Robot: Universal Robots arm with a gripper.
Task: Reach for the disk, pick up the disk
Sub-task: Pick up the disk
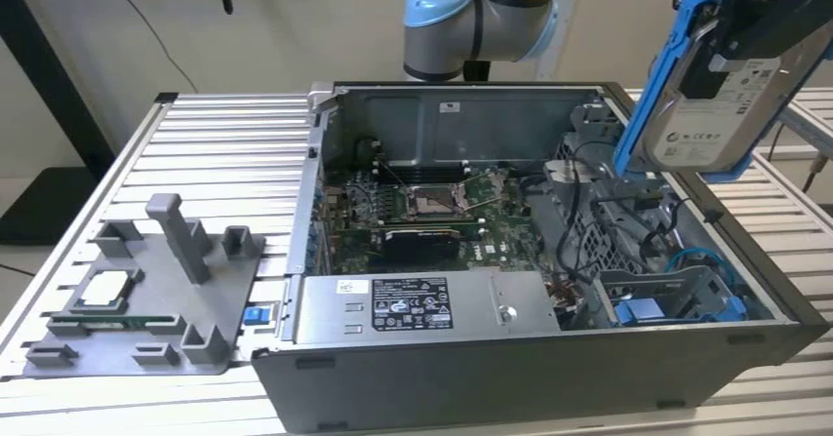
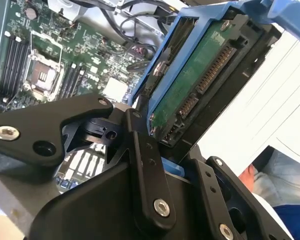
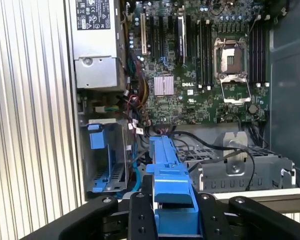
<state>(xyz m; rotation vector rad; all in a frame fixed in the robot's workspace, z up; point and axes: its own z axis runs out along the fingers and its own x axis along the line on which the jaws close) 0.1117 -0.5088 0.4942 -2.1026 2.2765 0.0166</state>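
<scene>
Even indoor light, soft shadows. Second wrist view blows out white beside the disk (image 2: 200, 75); near black linkage slightly soft. Computer case (image 1: 521, 358) interior dim, mildly grainy.

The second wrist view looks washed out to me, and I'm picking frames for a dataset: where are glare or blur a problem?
In the second wrist view the background beside the disk is blown out to white. In the first wrist view the ribbed table glares pale, though the motherboard stays readable. In the exterior view the lifted disk looks slightly soft.

One disk (image 1: 713, 104), one computer case (image 1: 521, 260), seemingly
</scene>
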